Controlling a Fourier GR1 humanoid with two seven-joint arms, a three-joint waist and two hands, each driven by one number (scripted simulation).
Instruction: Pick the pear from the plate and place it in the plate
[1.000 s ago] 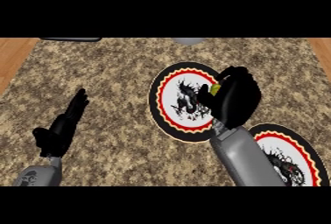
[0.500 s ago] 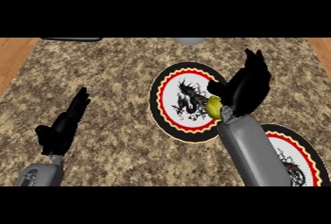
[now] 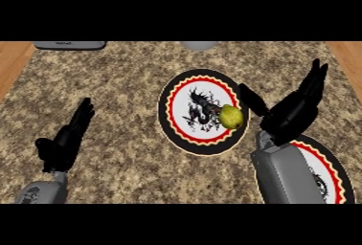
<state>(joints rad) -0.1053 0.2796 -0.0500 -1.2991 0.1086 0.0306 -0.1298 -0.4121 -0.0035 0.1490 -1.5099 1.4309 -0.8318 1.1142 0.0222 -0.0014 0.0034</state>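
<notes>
A yellow-green pear (image 3: 232, 116) lies on the right part of the middle plate (image 3: 185, 88), which has a black rim, a red zigzag ring and a dragon drawing. My right hand (image 3: 291, 114) is open just right of the pear, fingers straight and pointing up, thumb spread toward the plate's edge, not touching the fruit. A second plate (image 3: 329, 168) of the same pattern sits at the lower right, partly hidden by my right forearm. My left hand (image 3: 65, 141) rests open at the lower left, fingers up.
The counter's top is speckled granite with wooden strips at both side edges. A grey flat object (image 3: 69, 45) lies at the far left edge and a pale round object (image 3: 199, 45) at the far middle.
My right hand opened and moved right off the middle plate, leaving the pear lying on it. The left hand stayed in place.
</notes>
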